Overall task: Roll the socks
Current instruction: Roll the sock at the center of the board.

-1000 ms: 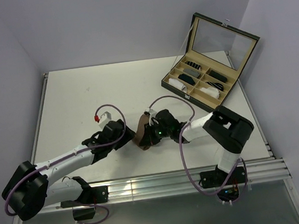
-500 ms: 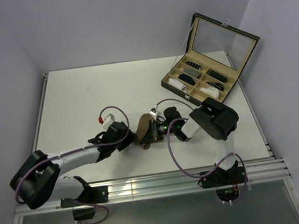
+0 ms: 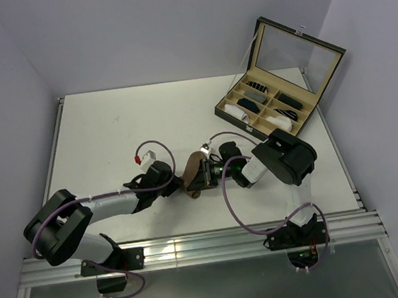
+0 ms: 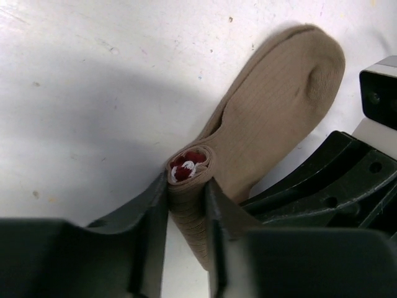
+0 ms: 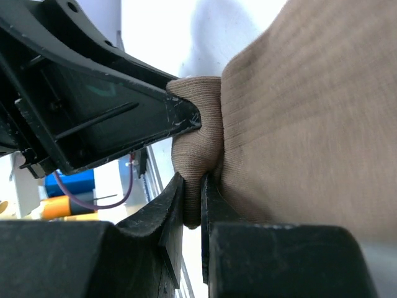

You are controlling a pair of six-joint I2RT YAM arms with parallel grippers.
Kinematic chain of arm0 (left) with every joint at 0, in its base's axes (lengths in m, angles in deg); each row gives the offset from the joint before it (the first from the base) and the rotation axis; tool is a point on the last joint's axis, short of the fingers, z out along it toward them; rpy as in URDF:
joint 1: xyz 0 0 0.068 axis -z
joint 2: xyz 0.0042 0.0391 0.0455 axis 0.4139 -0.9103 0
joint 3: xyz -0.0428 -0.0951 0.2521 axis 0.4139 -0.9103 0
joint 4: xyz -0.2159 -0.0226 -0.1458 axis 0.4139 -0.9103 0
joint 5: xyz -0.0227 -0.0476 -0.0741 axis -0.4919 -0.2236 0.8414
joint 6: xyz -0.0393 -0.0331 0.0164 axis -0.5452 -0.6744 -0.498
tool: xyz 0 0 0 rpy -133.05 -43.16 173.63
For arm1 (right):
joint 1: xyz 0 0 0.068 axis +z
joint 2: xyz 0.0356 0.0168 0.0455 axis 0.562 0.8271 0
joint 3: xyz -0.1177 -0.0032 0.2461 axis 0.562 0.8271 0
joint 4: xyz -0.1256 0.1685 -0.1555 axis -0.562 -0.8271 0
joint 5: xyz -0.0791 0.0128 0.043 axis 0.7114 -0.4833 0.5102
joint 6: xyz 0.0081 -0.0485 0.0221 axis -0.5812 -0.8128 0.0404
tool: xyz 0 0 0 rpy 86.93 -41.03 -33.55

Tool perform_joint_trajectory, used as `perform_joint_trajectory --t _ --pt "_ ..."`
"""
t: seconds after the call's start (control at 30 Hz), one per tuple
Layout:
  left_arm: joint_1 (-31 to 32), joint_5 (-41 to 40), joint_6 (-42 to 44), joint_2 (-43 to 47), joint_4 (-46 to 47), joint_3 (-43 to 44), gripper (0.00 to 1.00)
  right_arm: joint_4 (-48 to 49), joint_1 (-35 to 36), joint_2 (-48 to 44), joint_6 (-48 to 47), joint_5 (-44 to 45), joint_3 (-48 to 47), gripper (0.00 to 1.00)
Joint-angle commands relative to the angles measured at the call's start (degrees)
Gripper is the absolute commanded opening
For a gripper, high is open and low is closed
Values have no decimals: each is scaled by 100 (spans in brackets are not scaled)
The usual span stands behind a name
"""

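Closing from the left, the left gripper (image 4: 186,194) now has both fingers clenched on the rolled cuff end of the tan-brown ribbed fabric sock (image 4: 276,99). A second ago it sat a little to the left of the sock with its fingers spread wider. The left arm (image 3: 105,201) has reached further towards the middle of the tabletop, and its big shoulder joint has risen and moved right. The right arm (image 3: 285,158) has pulled its elbow in towards the centre since a second ago, but it has not changed over the last half second. The right gripper (image 5: 192,186) remains pinched tight on a fold of the same sock, opposite the left one, with the two black gripper bodies almost meeting. The sock itself has hardly moved. It lies on the white tabletop (image 3: 111,130) about midway along, nearer the near edge than the far one.

One sock shows, with red and white visible at the core of its rolled end and its rounded toe lying flat on the tabletop. There are two arms and two grippers, both on that one sock. One open black case with tan compartments (image 3: 249,126) sits at the far right corner of the tabletop. It holds small sock rolls (image 3: 251,101) in white, grey and black, too small to count surely.
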Motion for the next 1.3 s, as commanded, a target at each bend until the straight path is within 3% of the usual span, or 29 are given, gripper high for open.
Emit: perform_joint_trajectory --t 0.0,0.13,0.2,0.43,0.63,0.9,1.27 --pt "14 12 41 -292 -259 12 26 -963 -15 -310 -538 298 52 14" --pt "14 30 102 -301 -285 56 6 -1808 28 -872 -1248 763 25 28" --pt "14 21 137 -284 -364 82 1 -2404 55 -1206 -1504 957 -62 34" --pt "14 29 523 -257 -672 381 0 -3716 476 -2585 -2733 2607 -89 46" --pt "14 152 813 -363 -1076 653 0 -4280 1590 -3148 -3516 4698 -335 53" --pt "5 205 946 -451 -1173 768 0 -4192 2471 -3106 -3984 5817 -493 54" --pt "5 284 972 -477 -1155 786 0 -4166 2964 -2587 -4221 6152 -906 49"
